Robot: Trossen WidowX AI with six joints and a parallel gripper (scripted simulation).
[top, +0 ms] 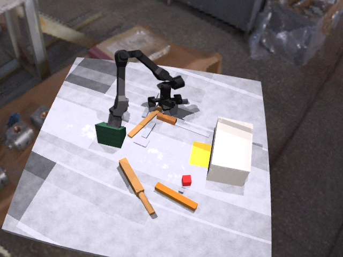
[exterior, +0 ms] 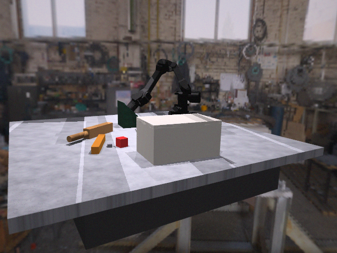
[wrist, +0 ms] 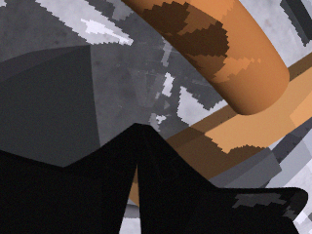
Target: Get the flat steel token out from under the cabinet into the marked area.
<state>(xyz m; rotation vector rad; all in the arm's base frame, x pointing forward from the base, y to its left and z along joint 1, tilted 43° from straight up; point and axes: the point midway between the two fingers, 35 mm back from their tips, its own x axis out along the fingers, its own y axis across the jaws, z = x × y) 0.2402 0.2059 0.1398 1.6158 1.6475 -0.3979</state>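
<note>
Your gripper [top: 114,121] [exterior: 131,106] [wrist: 140,132] has its jaws pressed together, well apart from the cabinet [top: 231,149] [exterior: 186,140], over the orange-brown handle. From above, the gripper's own body covers the tips — you cannot tell whether they touch the handle. The steel token cannot be made out in these views; the cabinet's body hides whatever lies under it.

The yellow marked area [top: 200,155] lies on the table [top: 91,179] [exterior: 49,174] directly in front of the cabinet. Toward your gripper from that area, a thin rod [top: 192,130] reaches from an orange-brown handle [top: 166,118] [wrist: 234,63] to near the cabinet. A tan wooden strip [top: 142,123] [wrist: 253,122] lies beside that handle, farther from the cabinet, with its handle end close to your gripper.

The red cube [top: 186,180] [exterior: 121,142] sits near the cabinet's end away from your gripper, out beyond its front side. A small grey piece [top: 181,190] [exterior: 109,145] is just beside the cube, and an orange bar [top: 176,196] [exterior: 98,144] lies a little farther from the cabinet. Well apart from the cabinet — past the bar — you have a wooden paddle [top: 131,176] [exterior: 98,130] with a round handle, lying on the table.
</note>
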